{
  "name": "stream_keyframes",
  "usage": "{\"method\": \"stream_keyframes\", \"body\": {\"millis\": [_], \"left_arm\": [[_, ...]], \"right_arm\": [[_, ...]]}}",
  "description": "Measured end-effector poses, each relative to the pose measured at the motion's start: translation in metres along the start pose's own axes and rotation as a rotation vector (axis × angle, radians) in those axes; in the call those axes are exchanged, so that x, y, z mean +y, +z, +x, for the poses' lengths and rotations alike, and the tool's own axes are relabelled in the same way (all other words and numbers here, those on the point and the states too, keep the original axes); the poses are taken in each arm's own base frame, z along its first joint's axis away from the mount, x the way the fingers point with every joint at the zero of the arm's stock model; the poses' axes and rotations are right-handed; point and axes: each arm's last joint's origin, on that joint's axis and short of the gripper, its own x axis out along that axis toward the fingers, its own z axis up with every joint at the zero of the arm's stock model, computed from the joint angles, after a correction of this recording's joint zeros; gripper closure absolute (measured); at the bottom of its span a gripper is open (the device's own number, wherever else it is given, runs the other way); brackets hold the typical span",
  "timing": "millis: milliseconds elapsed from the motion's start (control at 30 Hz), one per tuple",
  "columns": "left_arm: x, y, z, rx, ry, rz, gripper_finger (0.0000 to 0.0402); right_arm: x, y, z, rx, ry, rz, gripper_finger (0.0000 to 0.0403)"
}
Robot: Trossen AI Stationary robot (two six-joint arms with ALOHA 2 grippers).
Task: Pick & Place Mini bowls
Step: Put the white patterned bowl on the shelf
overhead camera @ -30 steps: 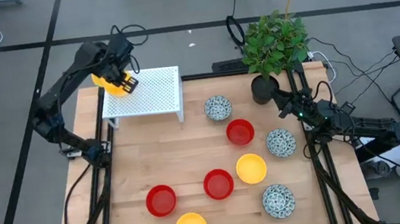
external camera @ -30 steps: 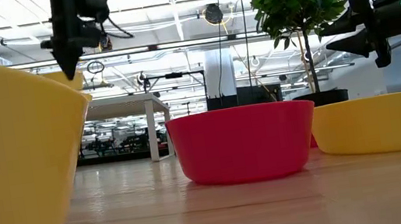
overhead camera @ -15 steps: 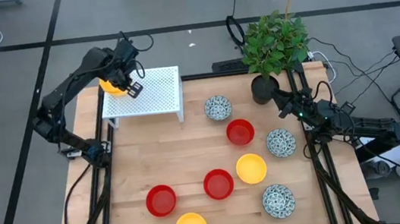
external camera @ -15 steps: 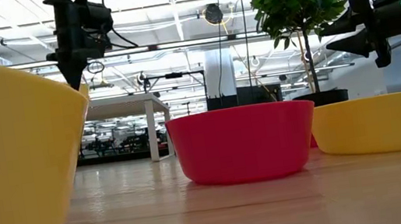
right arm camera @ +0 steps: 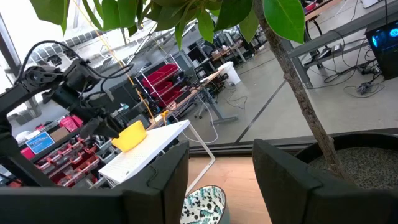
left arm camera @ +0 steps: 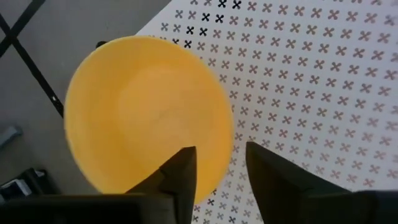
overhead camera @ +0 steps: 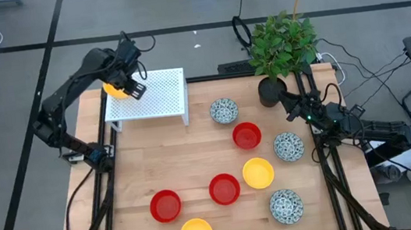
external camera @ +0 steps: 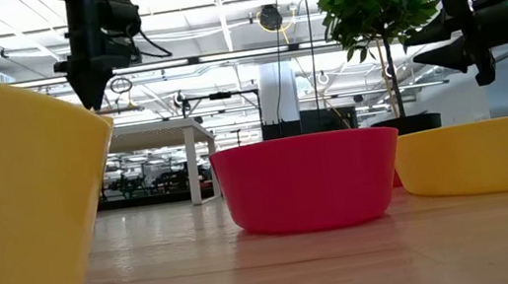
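Left tool [left arm camera: 214,180] now parted over yellow bowl [left arm camera: 148,115] on white rack [overhead camera: 148,94]; eight bowls on table [overhead camera: 141,170]; right tool [right arm camera: 217,177] open, empty

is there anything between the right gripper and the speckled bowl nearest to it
Nothing visible. The right gripper hangs open by the plant pot at the table's far right, and the nearest speckled bowl sits on bare wood just in front of it. The red bowl lies off to the side, not in the path.

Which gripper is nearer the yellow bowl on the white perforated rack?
Left. The left gripper is right at the yellow bowl on the rack's corner, jaws open; the right gripper waits across the table by the plant pot.
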Motion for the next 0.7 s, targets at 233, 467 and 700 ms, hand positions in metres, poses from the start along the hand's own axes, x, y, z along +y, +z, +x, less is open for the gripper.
{"method": "stream_keyframes", "body": {"millis": [233, 467, 700], "left_arm": [[-0.007, 0.004, -0.035, -0.086, -0.119, -0.038, 0.0248], [-0.062, 0.006, -0.057, -0.208, -0.371, 0.057, 0.0265], [-0.136, 0.001, -0.092, -0.542, -0.541, 0.39, 0.0283]], "right_arm": [[0.0, 0.0, 0.0, 0.0, 0.0, 0.0, 0.0238], [0.0, 0.0, 0.0, 0.0, 0.0, 0.0, 0.0238], [0.0, 0.0, 0.0, 0.0, 0.0, 0.0, 0.0238]]}}
